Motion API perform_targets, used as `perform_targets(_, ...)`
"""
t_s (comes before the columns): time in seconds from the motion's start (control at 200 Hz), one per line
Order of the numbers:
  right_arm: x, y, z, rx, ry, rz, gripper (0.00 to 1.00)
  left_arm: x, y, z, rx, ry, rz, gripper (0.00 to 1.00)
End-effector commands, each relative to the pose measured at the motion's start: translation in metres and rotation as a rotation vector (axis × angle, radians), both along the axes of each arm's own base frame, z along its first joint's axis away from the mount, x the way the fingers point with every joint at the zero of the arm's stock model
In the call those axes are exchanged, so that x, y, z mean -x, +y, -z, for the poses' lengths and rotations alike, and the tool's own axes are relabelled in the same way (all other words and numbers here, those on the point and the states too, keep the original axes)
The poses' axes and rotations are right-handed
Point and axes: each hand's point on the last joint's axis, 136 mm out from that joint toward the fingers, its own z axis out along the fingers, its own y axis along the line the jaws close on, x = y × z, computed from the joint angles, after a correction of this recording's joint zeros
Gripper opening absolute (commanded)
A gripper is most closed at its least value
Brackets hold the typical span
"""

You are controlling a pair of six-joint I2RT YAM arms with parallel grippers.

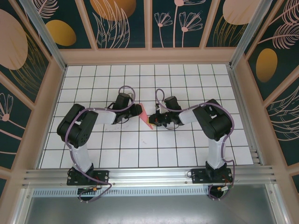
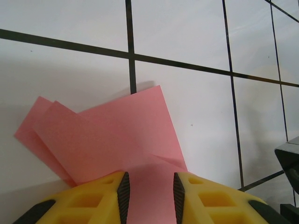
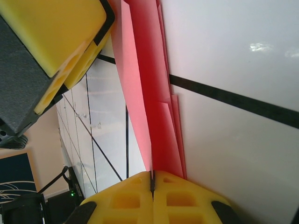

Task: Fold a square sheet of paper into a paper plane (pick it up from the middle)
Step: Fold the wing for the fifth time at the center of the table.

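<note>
**Top external view.** The paper sheet (image 1: pixel 147 117) shows as a slim salmon-pink wedge at the middle of the white, black-gridded surface (image 1: pixel 140 149). Both arms are bent at the elbow and reach inward. The left hand (image 1: pixel 139 111) and the right hand (image 1: pixel 155 120) flank the sheet closely.

**Left wrist view.** The sheet (image 2: pixel 107 140) is matte and folded into overlapping layers with straight edges and sharp corners. It casts a shadow on the smooth tiles. The left hand (image 2: pixel 150 189) is open: its moulded yellow fingers (image 2: pixel 112 198) stand apart, and the sheet lies across the gap unpinched.

**Right wrist view.** The right hand (image 3: pixel 152 179) is clamped on the sheet's layered edge, its yellow fingers meeting at a thin seam. The paper extends edge-on from there.
</note>
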Motion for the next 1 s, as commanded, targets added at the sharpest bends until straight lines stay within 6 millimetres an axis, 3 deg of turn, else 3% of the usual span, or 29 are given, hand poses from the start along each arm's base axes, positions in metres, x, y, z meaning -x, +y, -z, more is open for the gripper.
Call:
perform_targets(0.0,0.031,-0.033,0.050,0.175,0.163,0.028,0.00,-0.007,0.012,0.013,-0.090,0.009,-0.021,0.32)
perform_targets(0.31,0.027,-0.048,0.064,0.310,0.094,0.003,0.00,-0.009,0.022,0.025,-0.200,0.050,-0.018,0.32)
perform_targets(0.35,0.028,-0.050,0.066,0.320,0.094,0.000,0.00,-0.019,0.018,0.015,-0.192,0.023,-0.019,0.32)
perform_targets(0.63,0.036,-0.058,0.077,0.387,0.084,-0.016,0.00,-0.035,0.023,0.011,-0.191,0.013,-0.007,0.32)
perform_targets(0.996,0.040,-0.062,0.081,0.400,0.087,-0.021,0.00,-0.063,0.047,0.014,-0.184,0.008,-0.032,0.31)
